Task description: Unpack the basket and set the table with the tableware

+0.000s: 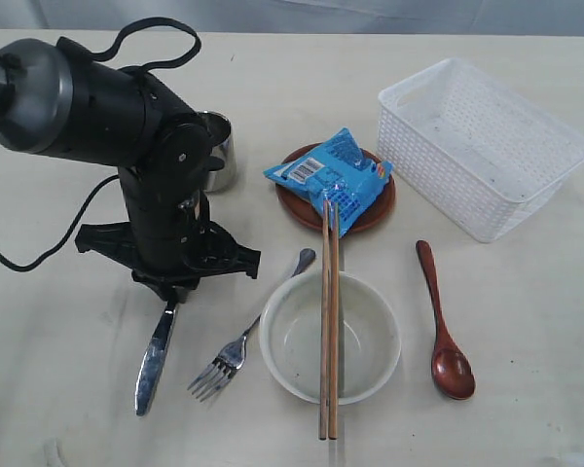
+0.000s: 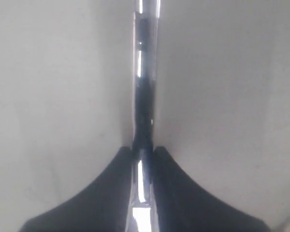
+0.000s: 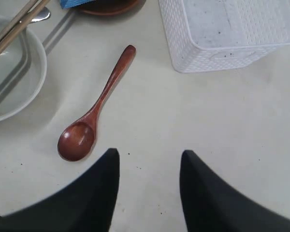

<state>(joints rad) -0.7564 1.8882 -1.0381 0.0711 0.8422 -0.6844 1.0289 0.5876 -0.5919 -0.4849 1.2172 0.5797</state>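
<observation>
The knife lies on the table at lower left of the exterior view. Its long axis runs up-frame into the left gripper, whose 2 jaws pinch its handle narrowly. The right gripper gapes empty beside the spoon.

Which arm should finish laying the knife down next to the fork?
Left. Its gripper is clamped on the knife, just left of the fork. The right gripper hangs open by the wooden spoon, on the bowl's far side.
</observation>
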